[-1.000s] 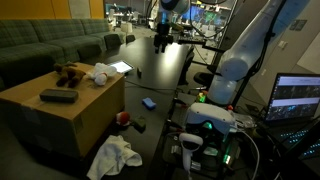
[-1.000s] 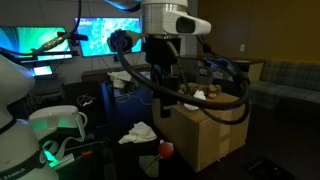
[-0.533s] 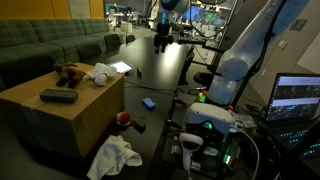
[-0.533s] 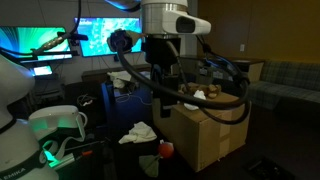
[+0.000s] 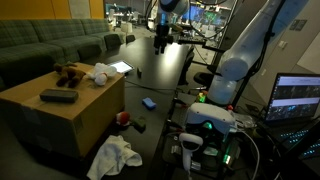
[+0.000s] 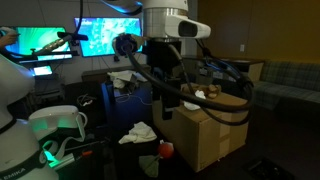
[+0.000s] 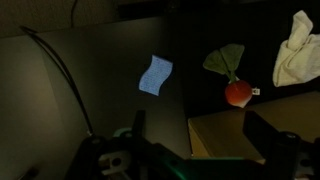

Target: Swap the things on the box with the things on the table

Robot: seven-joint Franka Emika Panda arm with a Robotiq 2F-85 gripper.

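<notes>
The tan box stands on the black table. On its top lie a flat black object, a brown plush toy and a white cloth. The table carries a blue sponge, a red radish toy with green leaves and a crumpled white cloth. My gripper hangs high over the table, open and empty. The wrist view shows the blue sponge, the radish, the cloth and a corner of the box far below my gripper.
A green sofa runs behind the box. A white tablet-like item lies on the table near the box. Robot base, cables and a lit laptop crowd the table's other side. Monitors glow in the background.
The arm has shifted very slightly in an exterior view. Its jaws stay open, and nothing on the box or the table has moved.
</notes>
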